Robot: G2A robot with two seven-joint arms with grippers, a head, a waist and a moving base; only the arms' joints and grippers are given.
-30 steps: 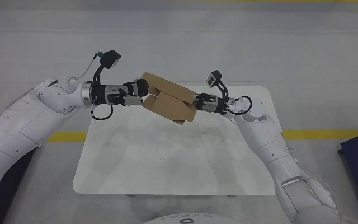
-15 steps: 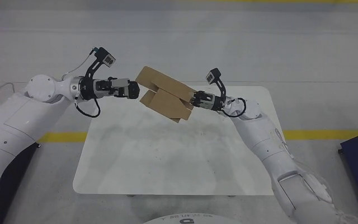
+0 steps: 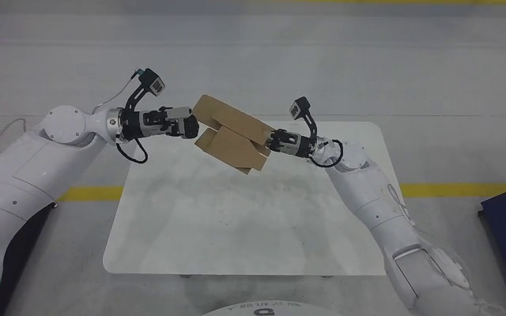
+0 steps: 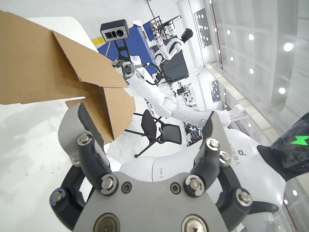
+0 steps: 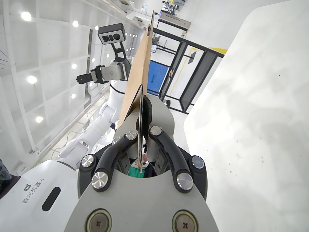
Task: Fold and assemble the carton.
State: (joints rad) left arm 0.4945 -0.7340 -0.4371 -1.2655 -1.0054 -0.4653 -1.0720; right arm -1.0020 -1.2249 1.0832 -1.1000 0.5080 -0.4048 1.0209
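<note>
left end effector [image 3: 194,126] nearer carton [image 3: 232,131], open, right end effector [image 3: 268,142] clamping it

In the left wrist view the carton [image 4: 43,68] was cut off at the edge. From above it hid the right claw's [image 3: 267,143] fingertips and part of the bench's [image 3: 237,229] far edge

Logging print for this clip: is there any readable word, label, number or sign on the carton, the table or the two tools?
carton: none; plain brown card on every face shown.
table: none.
left tool: none; bare metal, screws and ridged pads.
right tool: none.
dark frame in the room behind: a short line of print, too small to read.
</note>
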